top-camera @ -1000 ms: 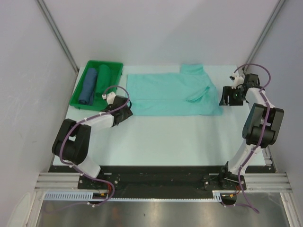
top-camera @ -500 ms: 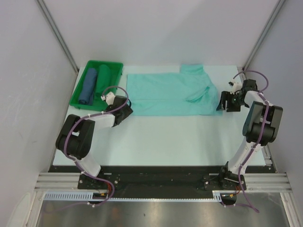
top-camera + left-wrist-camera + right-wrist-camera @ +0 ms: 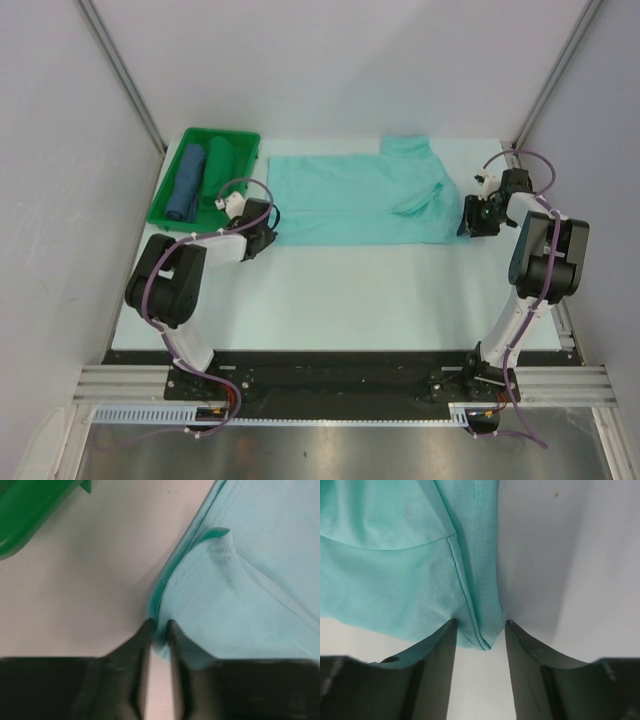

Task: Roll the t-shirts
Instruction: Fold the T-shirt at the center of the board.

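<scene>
A light mint t-shirt (image 3: 360,200) lies flat across the far middle of the table, its neck end to the right. My left gripper (image 3: 270,228) is at its near-left corner. In the left wrist view the jaws (image 3: 159,627) are nearly together, pinching the edge of the mint cloth (image 3: 240,605). My right gripper (image 3: 468,218) is at the near-right corner. There the jaws (image 3: 480,625) stand apart, with the hemmed corner of the shirt (image 3: 395,555) between them and a gap on the right side.
A green tray (image 3: 160,205) at the far left holds a rolled blue shirt (image 3: 187,185) and a rolled dark green shirt (image 3: 219,170). The tray's corner (image 3: 30,510) shows left of the left gripper. Side walls close in the table.
The left gripper has shut on the shirt's near-left corner. The right gripper has come in to the near-right corner and its jaws have narrowed around it.
</scene>
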Action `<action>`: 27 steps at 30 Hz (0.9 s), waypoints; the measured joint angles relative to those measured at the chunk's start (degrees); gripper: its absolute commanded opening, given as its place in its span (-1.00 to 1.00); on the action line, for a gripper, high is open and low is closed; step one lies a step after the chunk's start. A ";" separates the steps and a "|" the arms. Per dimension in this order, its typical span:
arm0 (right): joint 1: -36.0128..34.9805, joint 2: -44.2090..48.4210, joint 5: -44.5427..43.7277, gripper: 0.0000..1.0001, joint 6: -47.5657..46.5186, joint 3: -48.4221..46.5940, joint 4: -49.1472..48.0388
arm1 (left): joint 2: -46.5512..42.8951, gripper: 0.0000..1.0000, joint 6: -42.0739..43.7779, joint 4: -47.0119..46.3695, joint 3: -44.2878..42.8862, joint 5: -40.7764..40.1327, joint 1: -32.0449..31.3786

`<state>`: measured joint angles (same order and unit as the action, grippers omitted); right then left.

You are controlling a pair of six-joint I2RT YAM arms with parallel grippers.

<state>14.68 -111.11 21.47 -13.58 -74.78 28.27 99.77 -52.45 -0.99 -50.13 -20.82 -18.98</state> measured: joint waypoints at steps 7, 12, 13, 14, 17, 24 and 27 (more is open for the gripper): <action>0.15 0.00 -1.51 -1.00 -0.13 0.00 -0.24 | 0.66 -1.00 0.63 2.97 -1.97 -0.50 -0.28; 2.16 0.74 -0.74 -1.00 -1.05 0.04 1.97 | -2.45 -1.00 1.01 6.82 -1.01 -1.97 -1.40; 2.93 1.25 -0.22 -1.00 -1.51 0.13 2.99 | -3.96 -1.00 1.01 7.50 -0.22 -2.14 -1.73; 3.67 1.81 0.09 -1.00 -1.90 0.28 3.87 | -5.31 -1.00 0.98 8.15 0.42 -2.19 -2.01; 6.69 5.40 1.75 -1.00 -4.13 1.99 7.58 | -10.01 -1.00 0.81 9.42 3.41 -2.43 -3.48; 11.10 15.91 1.84 -1.00 -12.44 9.97 14.53 | -18.60 -1.00 -3.15 13.90 12.13 -4.57 -10.71; 12.48 20.35 1.16 -1.00 -16.48 16.15 16.41 | -22.05 -0.98 -6.23 15.93 17.18 -5.46 -13.66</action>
<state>27.16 -90.76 22.63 -30.06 -58.63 44.69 77.71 -58.67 14.94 -32.95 -26.28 -32.64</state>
